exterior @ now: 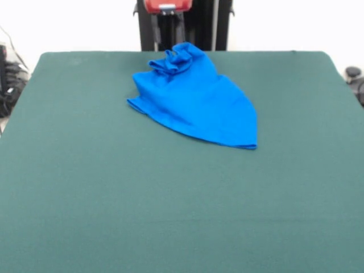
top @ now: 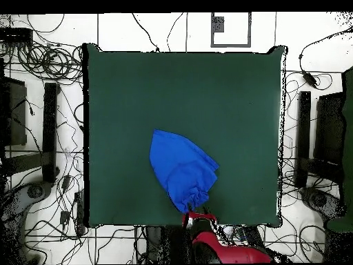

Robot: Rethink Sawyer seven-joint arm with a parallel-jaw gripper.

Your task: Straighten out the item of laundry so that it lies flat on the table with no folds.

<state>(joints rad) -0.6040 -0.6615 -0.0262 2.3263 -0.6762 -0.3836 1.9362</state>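
On the table, toward the robot's edge, the blue shirt lies folded into a rough wedge: one end bunched in a crumpled knot, the other fanning to a smooth rounded hem. Arm sits at that table edge by the bunched end; claw state: open. Suggest pinching only the top layer at the bunch and dragging it out slowly, away from the hem, keeping the cloth on the felt so it unfolds instead of sliding whole.
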